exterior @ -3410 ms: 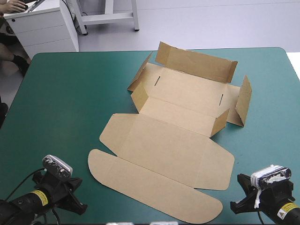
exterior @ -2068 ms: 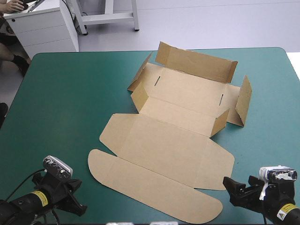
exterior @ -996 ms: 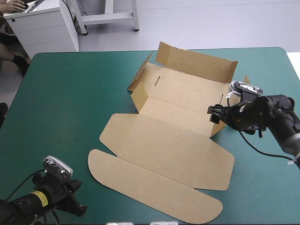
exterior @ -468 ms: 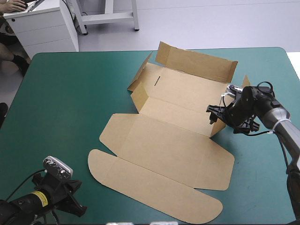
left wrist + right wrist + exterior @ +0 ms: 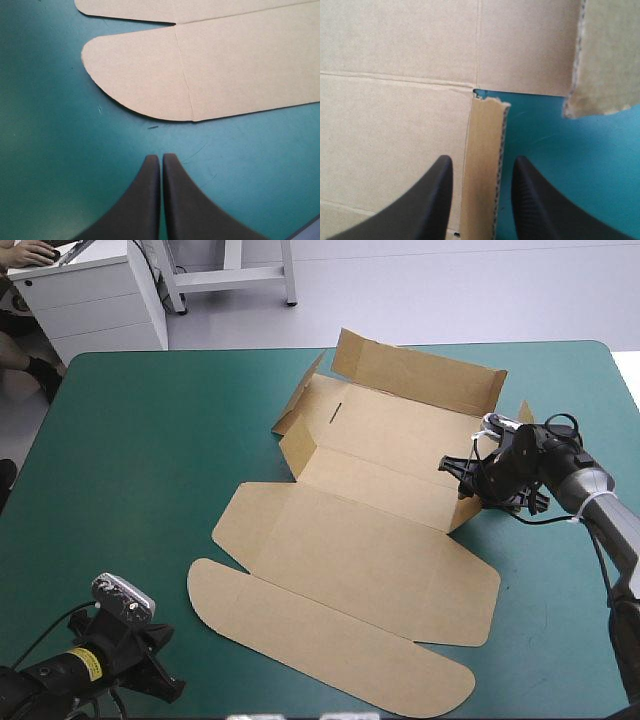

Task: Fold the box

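The left gripper (image 5: 161, 157), two broad black fin-shaped fingers, is pressed together into one pointed arch over the bare teal-green table cover (image 5: 50, 150), touching no board. Ahead of it, apart from the tips, lies the flat brown cardboard box (image 5: 240, 60). Its nearest part is a long flap with a rounded corner (image 5: 135, 75), crossed by a straight crease (image 5: 186, 85), and a narrow cut (image 5: 130, 19) divides the rounded end from the next panel (image 5: 200, 7).
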`<state>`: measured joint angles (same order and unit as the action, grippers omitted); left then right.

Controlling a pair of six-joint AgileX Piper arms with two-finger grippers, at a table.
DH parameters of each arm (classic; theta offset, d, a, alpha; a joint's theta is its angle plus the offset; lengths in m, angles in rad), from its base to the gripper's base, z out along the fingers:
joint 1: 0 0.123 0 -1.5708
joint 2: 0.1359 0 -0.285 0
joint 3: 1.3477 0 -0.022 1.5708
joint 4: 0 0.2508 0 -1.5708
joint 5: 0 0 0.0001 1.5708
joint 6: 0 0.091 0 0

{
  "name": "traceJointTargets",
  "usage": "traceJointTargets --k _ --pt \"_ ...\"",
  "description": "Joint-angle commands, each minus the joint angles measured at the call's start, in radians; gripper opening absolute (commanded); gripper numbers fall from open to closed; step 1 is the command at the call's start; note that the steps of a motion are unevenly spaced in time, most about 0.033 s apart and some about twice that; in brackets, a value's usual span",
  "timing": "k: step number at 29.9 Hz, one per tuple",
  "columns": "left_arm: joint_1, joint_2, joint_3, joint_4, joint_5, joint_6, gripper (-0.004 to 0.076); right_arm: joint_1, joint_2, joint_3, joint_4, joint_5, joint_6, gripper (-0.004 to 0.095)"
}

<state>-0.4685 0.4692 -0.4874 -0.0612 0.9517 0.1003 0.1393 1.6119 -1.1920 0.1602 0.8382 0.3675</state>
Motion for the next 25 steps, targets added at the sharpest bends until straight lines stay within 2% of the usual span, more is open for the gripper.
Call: traceJointTargets --k 1,7,11,17,21,25 --pt "-0.002 0.013 -0.029 -0.013 -0.046 0.001 -0.0008 -0.007 -0.029 -0.030 0.006 -0.022 -0.009 0.0160" --pt "-0.002 0.013 -0.029 -0.013 -0.046 0.001 -0.0008 -0.007 -0.016 -0.030 0.002 -0.025 -0.042 -0.0020" --pt "-0.002 0.013 -0.029 -0.013 -0.046 0.001 -0.0008 -0.007 -0.016 -0.030 -0.006 -0.029 -0.157 -0.0019" --pt "-0.002 0.013 -0.029 -0.009 -0.046 0.001 -0.0008 -0.007 -0.016 -0.045 -0.006 -0.061 -0.204 -0.0019" --pt "-0.002 0.013 -0.041 -0.006 -0.048 0.001 -0.0008 -0.005 -0.016 -0.110 0.010 -0.055 -0.367 -0.0019" --pt "-0.002 0.013 -0.089 -0.006 -0.048 0.001 -0.0008 -0.005 -0.016 -0.216 0.010 -0.002 -0.485 -0.0020"
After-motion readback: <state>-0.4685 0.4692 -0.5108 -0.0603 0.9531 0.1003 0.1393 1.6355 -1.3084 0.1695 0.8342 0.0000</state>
